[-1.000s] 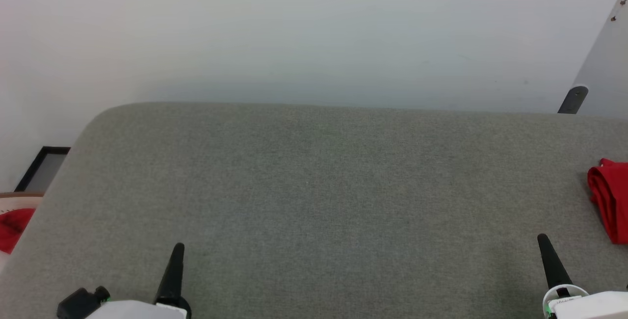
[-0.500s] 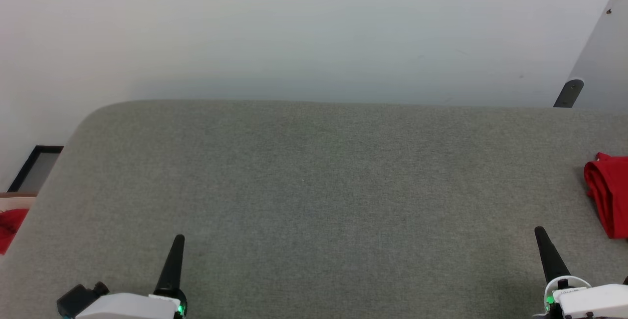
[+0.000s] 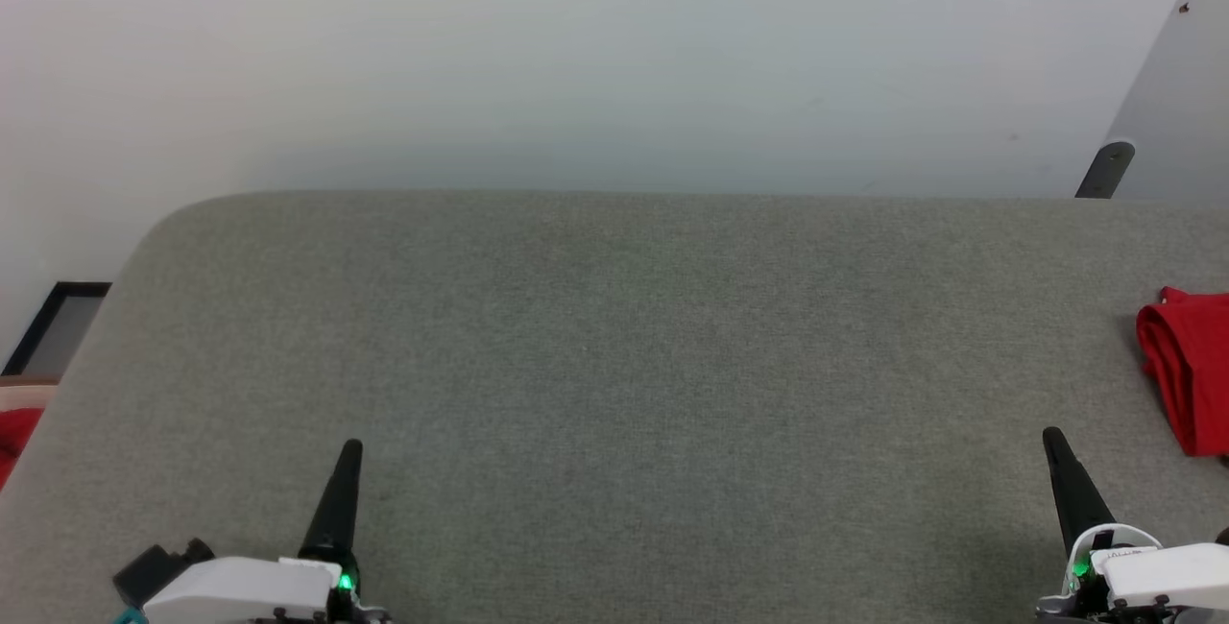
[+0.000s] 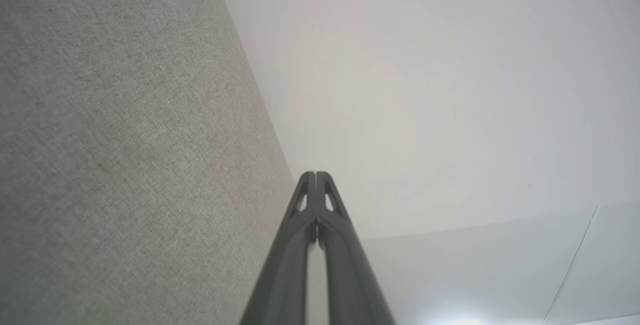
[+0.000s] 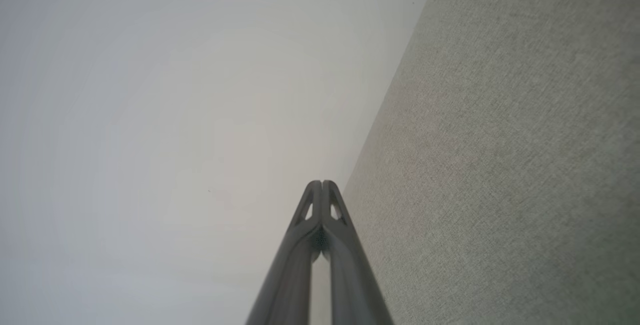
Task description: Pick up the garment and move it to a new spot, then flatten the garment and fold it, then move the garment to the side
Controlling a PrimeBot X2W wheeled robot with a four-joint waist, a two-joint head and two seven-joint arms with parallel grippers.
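**Red bundle lying at the table's right edge, both arms parked**

The garment (image 3: 1189,384) is lying as a compact red bundle on the grey padded table (image 3: 614,365), at the far right and cut off by the frame edge. It may be neatly folded, but too little of it is showing to be sure. The left gripper (image 3: 351,453) and the right gripper (image 3: 1054,440) are hovering low at the near side, well apart from each other. The right one is sitting near the garment without touching it.

Judging by this, the move to the side is looking finished or nearly so. Doing it well means turning the waist rightward to check the fold, and keeping the right arm from brushing the thin fabric.

The head view is giving the garment's place and a second red patch (image 3: 12,437) off the left edge. The wrist views are adding the close detail: each pair of fingers is pressing tip to tip, holding nothing.
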